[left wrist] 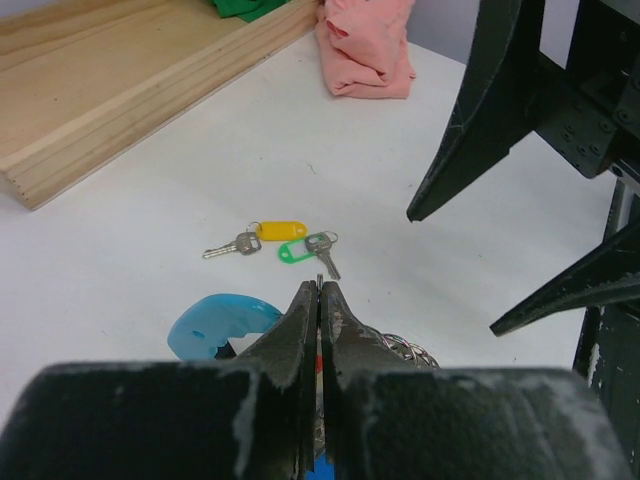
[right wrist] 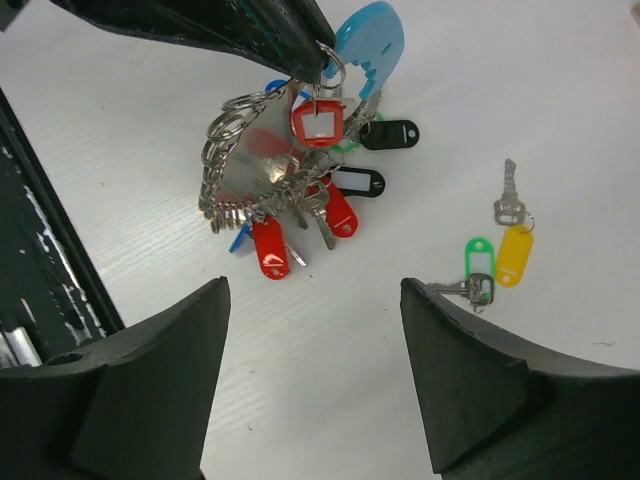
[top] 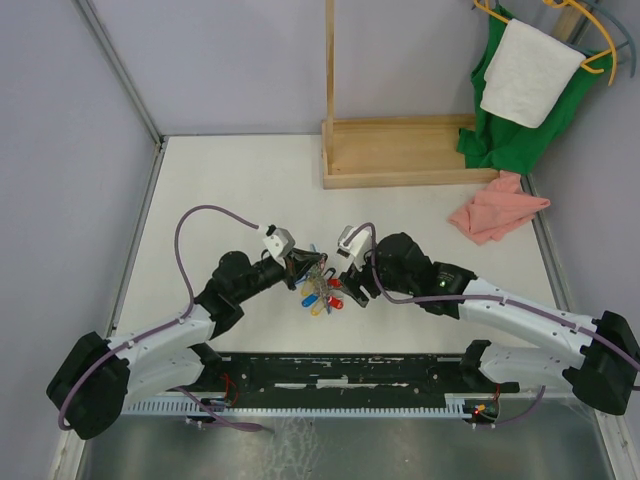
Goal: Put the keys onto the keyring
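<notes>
My left gripper (top: pixel 300 268) is shut on the grey metal part of the keyring (right wrist: pixel 262 150). In the left wrist view (left wrist: pixel 318 292) a bit of metal shows between its closed fingertips. The ring's light-blue band (left wrist: pixel 215 322) sticks out to the left. Its many tagged keys, red, black and blue, hang below the gripper. Two loose keys lie together apart from it, one with a yellow tag (right wrist: pixel 514 255) and one with a green tag (right wrist: pixel 480 262). They also show in the left wrist view (left wrist: pixel 280 230). My right gripper (right wrist: pixel 310 290) is open and empty above the table, between ring and loose keys.
A wooden stand (top: pixel 400 152) with an upright post is at the back. A pink cloth (top: pixel 497 208) lies at the right. A green cloth and a white towel (top: pixel 528 72) hang at the back right. The table's black front rail (top: pixel 340 372) runs between the arm bases.
</notes>
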`<act>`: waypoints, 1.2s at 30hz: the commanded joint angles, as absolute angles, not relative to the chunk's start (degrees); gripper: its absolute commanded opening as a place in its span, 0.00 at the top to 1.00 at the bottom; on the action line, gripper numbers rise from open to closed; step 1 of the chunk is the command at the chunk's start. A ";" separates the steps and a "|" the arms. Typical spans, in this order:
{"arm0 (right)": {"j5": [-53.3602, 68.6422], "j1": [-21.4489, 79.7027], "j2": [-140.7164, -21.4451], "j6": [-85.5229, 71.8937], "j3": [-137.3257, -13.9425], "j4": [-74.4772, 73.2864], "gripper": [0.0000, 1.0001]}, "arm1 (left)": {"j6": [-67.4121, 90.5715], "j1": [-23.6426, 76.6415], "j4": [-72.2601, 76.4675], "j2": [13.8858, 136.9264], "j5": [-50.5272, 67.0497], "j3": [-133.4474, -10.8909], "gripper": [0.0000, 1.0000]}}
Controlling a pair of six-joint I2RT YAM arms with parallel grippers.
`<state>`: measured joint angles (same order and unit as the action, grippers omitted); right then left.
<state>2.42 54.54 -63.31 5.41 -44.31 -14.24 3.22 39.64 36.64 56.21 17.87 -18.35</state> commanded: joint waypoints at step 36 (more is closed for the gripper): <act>6.80 54.69 -73.05 -11.55 -33.56 23.15 0.84 | 11.15 39.64 38.48 58.00 7.04 -22.21 0.76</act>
